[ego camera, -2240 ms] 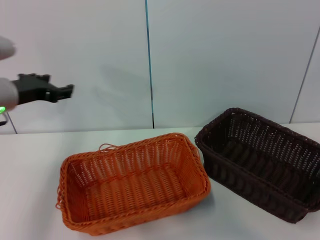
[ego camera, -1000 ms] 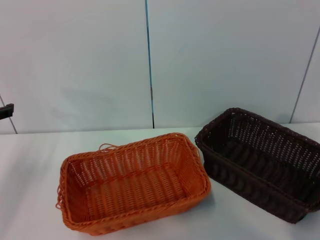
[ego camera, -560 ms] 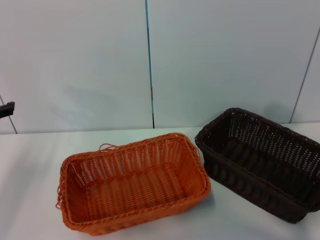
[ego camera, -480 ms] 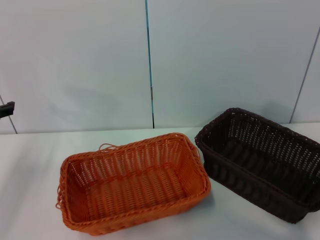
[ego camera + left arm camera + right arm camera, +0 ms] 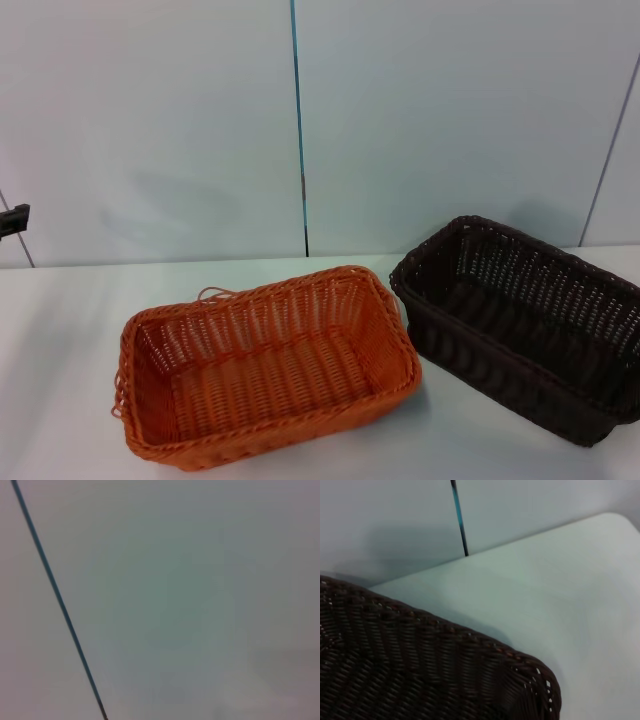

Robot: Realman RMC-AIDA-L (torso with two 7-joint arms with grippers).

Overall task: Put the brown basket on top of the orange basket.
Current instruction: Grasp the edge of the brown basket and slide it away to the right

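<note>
The orange basket (image 5: 265, 365) stands open side up on the white table, left of centre in the head view. To its right, the dark brown basket (image 5: 520, 320) sits on the table at an angle, its near corner a small gap from the orange one. The right wrist view looks closely at a braided corner of the brown basket (image 5: 420, 665); the right gripper itself does not show in any view. Only a black sliver of my left gripper (image 5: 12, 220) shows at the far left edge, raised above the table and well clear of both baskets.
Both baskets rest on a white table (image 5: 60, 330) that runs back to a pale wall with a thin blue vertical seam (image 5: 298, 130). The left wrist view shows only that wall and seam (image 5: 55, 595).
My left gripper has pulled back to the left, from above the orange basket's far side to the picture's edge. Both baskets have stayed put.
</note>
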